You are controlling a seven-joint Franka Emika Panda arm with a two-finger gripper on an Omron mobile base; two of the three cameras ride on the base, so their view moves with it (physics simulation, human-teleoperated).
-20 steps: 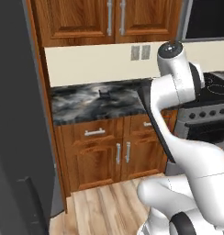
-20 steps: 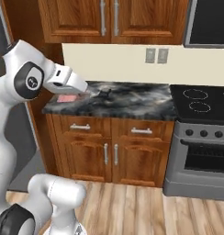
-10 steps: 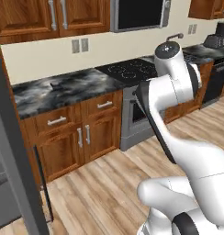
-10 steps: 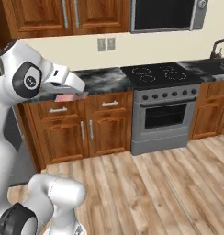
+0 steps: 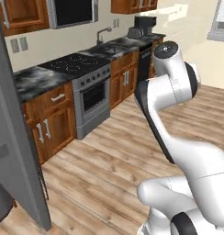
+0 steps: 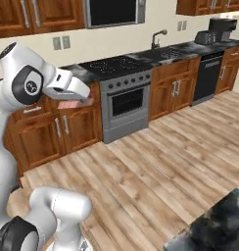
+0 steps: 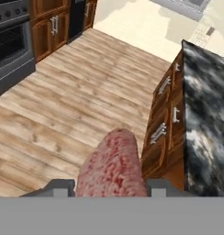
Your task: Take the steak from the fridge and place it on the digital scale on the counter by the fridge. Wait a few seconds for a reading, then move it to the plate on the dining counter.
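Holding the steak (image 7: 113, 165) between its 2 fingers, the gripper (image 7: 109, 187) is clamped on it; in the hand view the pinkish-red slab rises from between the dark finger tips, above wooden floor (image 7: 81, 87). In the right base view the steak (image 6: 71, 104) shows as a thin pink strip under the white hand, in the air in front of the base cabinets (image 6: 48, 132). The dining counter (image 7: 206, 114), marbled black and grey, stands at the right edge of the hand view, with wooden drawers (image 7: 163, 124) below its top; 1 corner of it also shows at the lower right of the right base view. The stove (image 6: 122, 93) stands against the far wall, a sink tap (image 6: 158, 35) beyond it. The grey fridge door (image 5: 15, 151) fills the left edge of the left base view.
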